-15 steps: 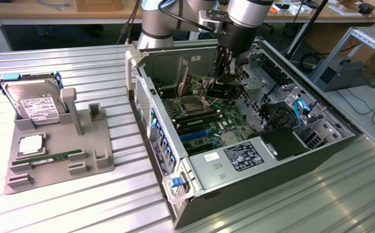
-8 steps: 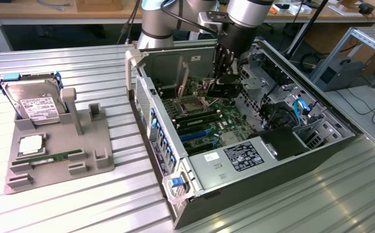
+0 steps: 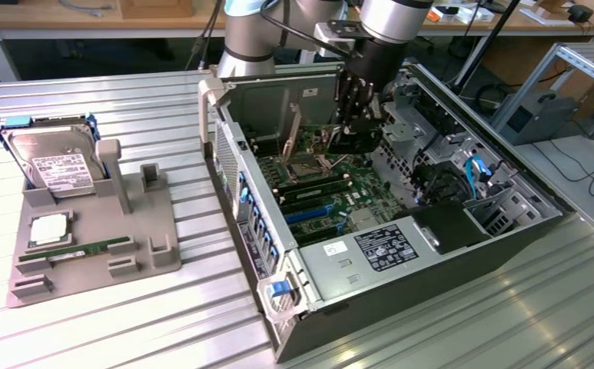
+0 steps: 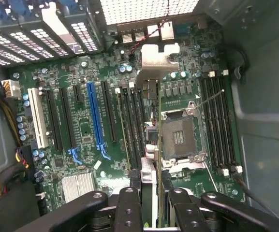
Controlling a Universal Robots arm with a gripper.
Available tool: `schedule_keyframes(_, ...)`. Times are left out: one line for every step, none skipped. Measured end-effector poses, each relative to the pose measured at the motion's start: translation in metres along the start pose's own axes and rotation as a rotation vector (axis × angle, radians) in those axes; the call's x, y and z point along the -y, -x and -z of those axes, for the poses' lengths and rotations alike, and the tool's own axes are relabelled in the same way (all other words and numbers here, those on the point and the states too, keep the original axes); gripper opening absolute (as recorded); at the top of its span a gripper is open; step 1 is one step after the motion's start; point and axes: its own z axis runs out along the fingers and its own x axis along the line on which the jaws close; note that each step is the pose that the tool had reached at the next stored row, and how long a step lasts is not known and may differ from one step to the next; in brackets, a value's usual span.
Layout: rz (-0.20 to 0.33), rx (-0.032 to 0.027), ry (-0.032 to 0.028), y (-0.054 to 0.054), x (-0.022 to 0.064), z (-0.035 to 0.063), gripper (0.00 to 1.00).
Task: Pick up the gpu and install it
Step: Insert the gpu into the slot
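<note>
My gripper (image 4: 149,205) is clamped on the gpu (image 4: 156,65), its dark fingers (image 4: 127,212) pinching the card on both faces. I see the card edge-on, running away from the wrist to its silver bracket. It hangs above the motherboard (image 4: 81,140), over the long black slots (image 4: 129,123) between the blue slot (image 4: 95,116) and the CPU socket (image 4: 179,137). I cannot tell whether its lower edge touches a slot.

As I judge it, seating well means keeping the card upright and parallel to one slot, with the bracket toward the vented rear wall, and pressing evenly. A tilt would jam one end.

In the exterior view the arm reaches down from above into the open computer case (image 3: 419,254). The wrist points nearly straight down, and the gripper (image 3: 360,127) sits high in the case, well above the board.
</note>
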Motion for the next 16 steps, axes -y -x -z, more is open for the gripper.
schedule_keyframes(0.012, -0.0005, 0.0003, 0.0000, 0.0000, 0.0000, 0.27)
schedule_keyframes(0.019, -0.0008, 0.0005, 0.0000, 0.0000, 0.0000, 0.27)
schedule_keyframes(0.036, -0.0015, 0.0008, 0.0000, 0.0000, 0.0000, 0.27)
schedule_keyframes(0.058, -0.0025, 0.0013, 0.0000, 0.0000, 0.0000, 0.27)
schedule_keyframes(0.078, -0.0034, 0.0019, 0.0000, 0.0000, 0.0000, 0.27)
schedule_keyframes(0.091, -0.0040, 0.0022, 0.0000, 0.0000, 0.0000, 0.27)
schedule_keyframes(0.106, -0.0046, 0.0025, 0.0000, 0.0000, -0.0001, 0.27)
schedule_keyframes(0.127, -0.0055, 0.0030, 0.0000, 0.0000, -0.0001, 0.27)
schedule_keyframes(0.138, -0.0059, 0.0033, 0.0000, 0.0000, -0.0001, 0.27)
schedule_keyframes(0.148, -0.0064, 0.0035, 0.0000, 0.0000, -0.0001, 0.27)
schedule_keyframes(0.178, -0.0076, 0.0042, 0.0000, 0.0000, -0.0002, 0.27)
schedule_keyframes(0.194, -0.0084, 0.0046, 0.0000, 0.0000, -0.0002, 0.27)
schedule_keyframes(0.208, -0.0089, 0.0050, 0.0000, 0.0000, -0.0002, 0.27)
schedule_keyframes(0.217, -0.0093, 0.0052, 0.0000, 0.0000, -0.0002, 0.27)
schedule_keyframes(0.219, -0.0094, 0.0052, 0.0000, 0.0000, -0.0002, 0.27)
schedule_keyframes(0.219, -0.0095, 0.0052, 0.0000, 0.0000, -0.0002, 0.27)
